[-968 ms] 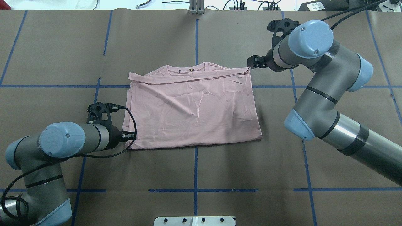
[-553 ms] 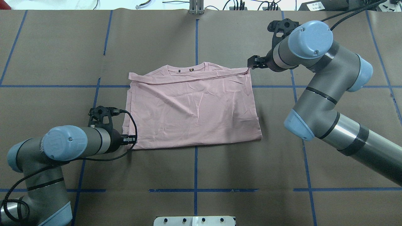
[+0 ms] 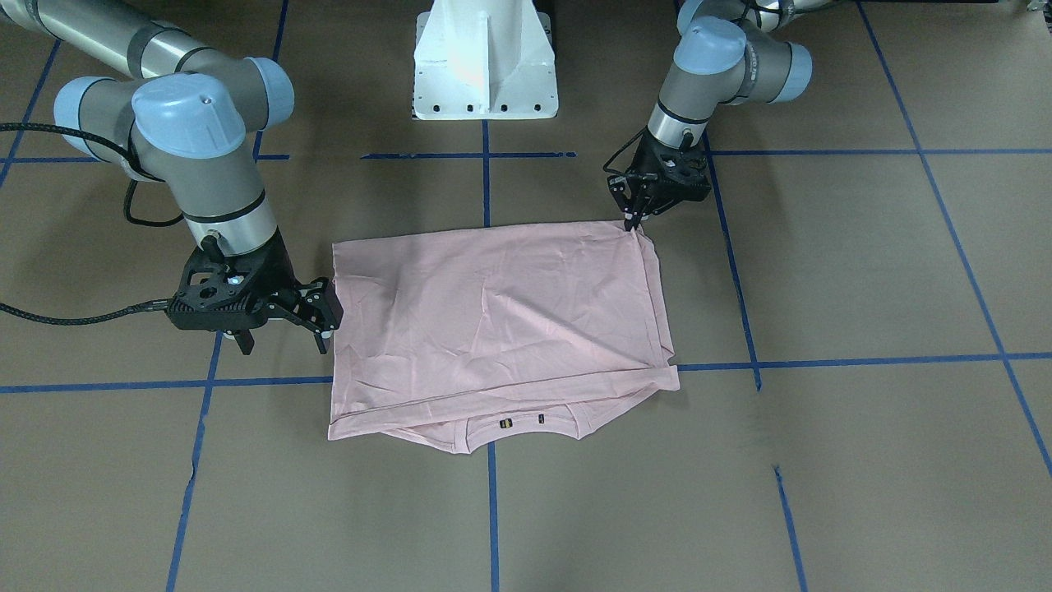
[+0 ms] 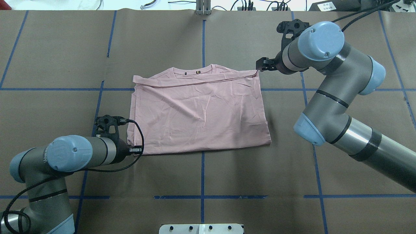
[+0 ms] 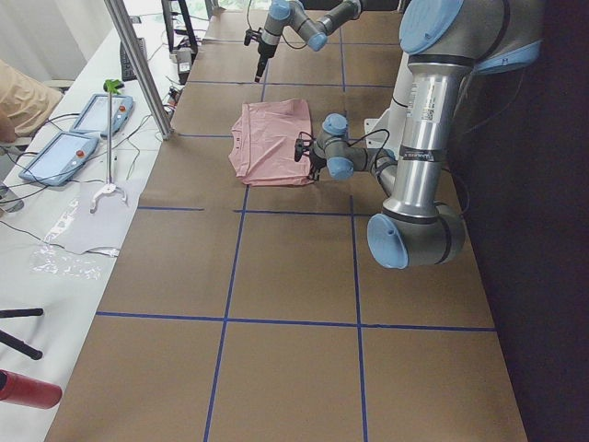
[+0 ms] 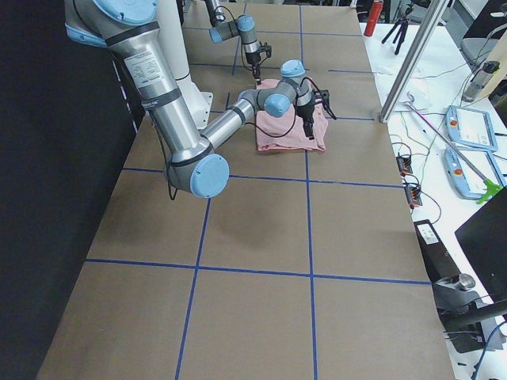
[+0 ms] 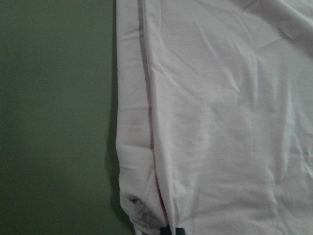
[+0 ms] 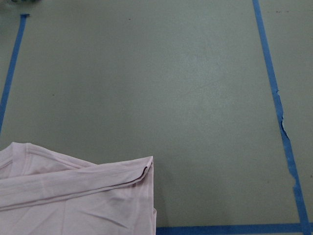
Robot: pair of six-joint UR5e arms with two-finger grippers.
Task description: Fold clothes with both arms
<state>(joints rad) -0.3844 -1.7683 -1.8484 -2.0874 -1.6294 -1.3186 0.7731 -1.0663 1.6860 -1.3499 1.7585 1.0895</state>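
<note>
Brown paper (image 4: 65, 48) gridded with blue tape (image 4: 202, 39) covers the table. At the overhead view's centre lies the pink T-shirt (image 4: 201, 113), a soft, creased rectangle, its collar at the top edge. The left gripper (image 4: 138, 149) meets the lower-left corner, jaws together. The right gripper (image 4: 260, 65) sits just beside the upper-right corner, jaws apart.

Brown paper covers the tabletop (image 4: 162, 48), gridded with blue tape (image 4: 202, 196). Beyond its far edge, past a metal post (image 5: 138, 64), a white bench (image 5: 87, 230) carries two tablets (image 5: 57, 158).
</note>
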